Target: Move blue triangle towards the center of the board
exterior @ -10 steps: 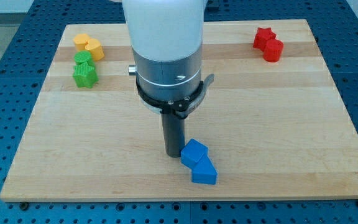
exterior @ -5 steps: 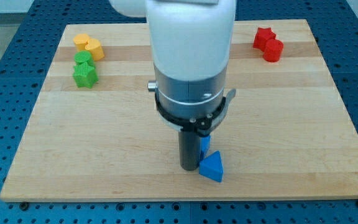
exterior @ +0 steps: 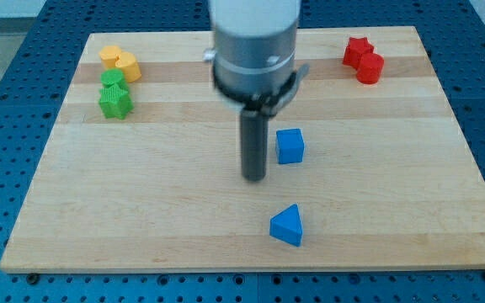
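The blue triangle (exterior: 287, 225) lies near the bottom edge of the board, a little right of the middle. A blue cube (exterior: 290, 146) sits above it, near the board's center. My tip (exterior: 253, 177) stands just left of the blue cube and up-left of the blue triangle, touching neither as far as I can see. The arm's white and grey body (exterior: 253, 50) reaches down from the view's top.
Two yellow blocks (exterior: 119, 61) and two green blocks (exterior: 114, 94) sit at the board's top left. Two red blocks (exterior: 363, 58) sit at the top right. The wooden board (exterior: 141, 194) rests on a blue perforated table.
The tip has moved up the view, away from the blue triangle. The blue cube has moved up toward the center, apart from the triangle. The triangle stays near the bottom edge.
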